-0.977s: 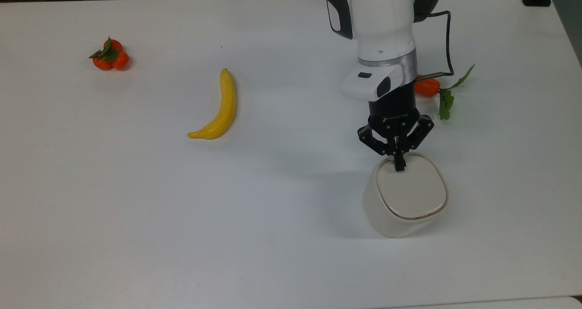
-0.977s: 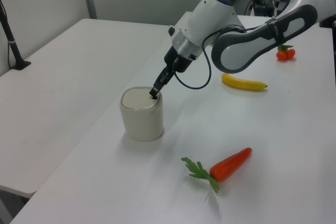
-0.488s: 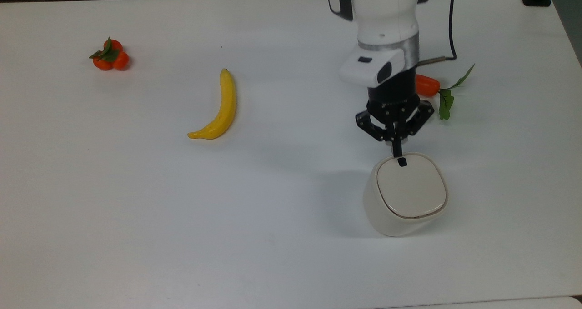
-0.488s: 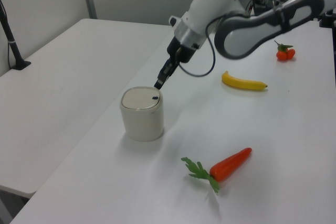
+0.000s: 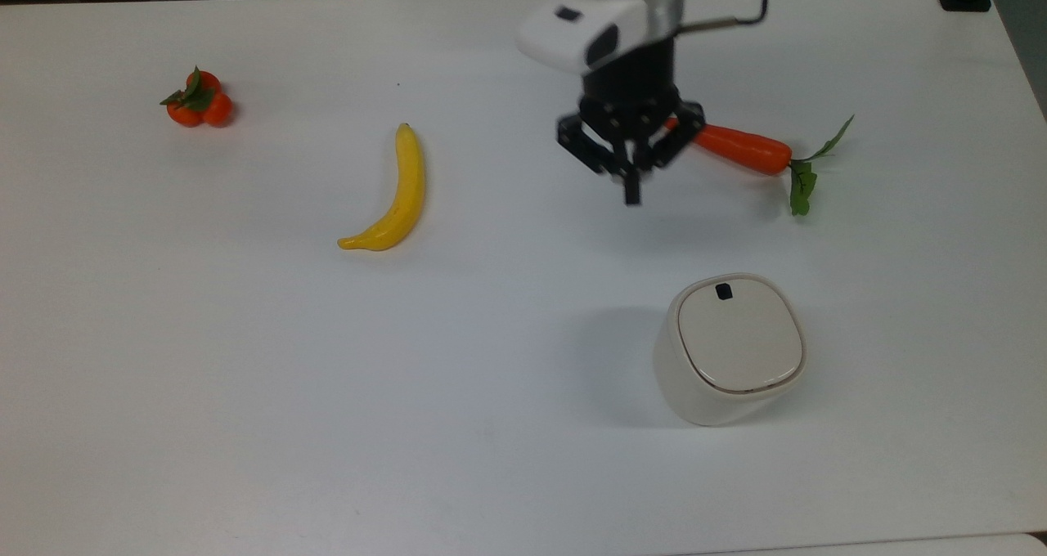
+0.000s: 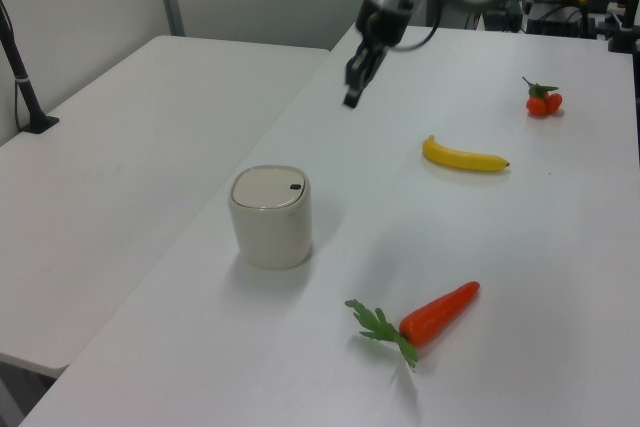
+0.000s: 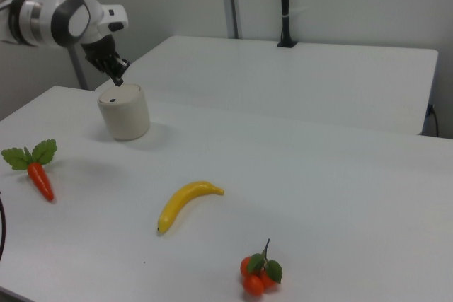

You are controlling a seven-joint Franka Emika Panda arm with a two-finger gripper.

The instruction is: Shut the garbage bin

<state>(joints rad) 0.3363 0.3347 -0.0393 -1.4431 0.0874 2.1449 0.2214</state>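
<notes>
**Bin lid down, end effector raised clear**

The garbage bin [image 5: 730,350] stands upright on the white surface [image 5: 245,376], toward the near edge in the top view and right of the middle. Its flat lid [image 5: 740,335] lies level in the rim, the small black tab [image 5: 724,292] on the side facing the far edge. In the left view the bin [image 6: 270,216] sits close to the surface's left edge, lid flat on top; in the right view it [image 7: 124,112] stands near the far left corner.

The end effector [image 5: 631,194] hangs in the air above the surface, apart from the bin and nearer the far edge in the top view; its two black fingers are pressed together into a single narrow tip, holding nothing. In the left view it [image 6: 352,99] points downward, well above and beyond the bin.

A carrot [image 5: 743,149] with green leaves lies just beside the end effector toward the right edge in the top view. A banana [image 5: 394,194] lies near the middle of the surface, and a cluster of small oranges [image 5: 199,101] sits toward the far left corner
</notes>
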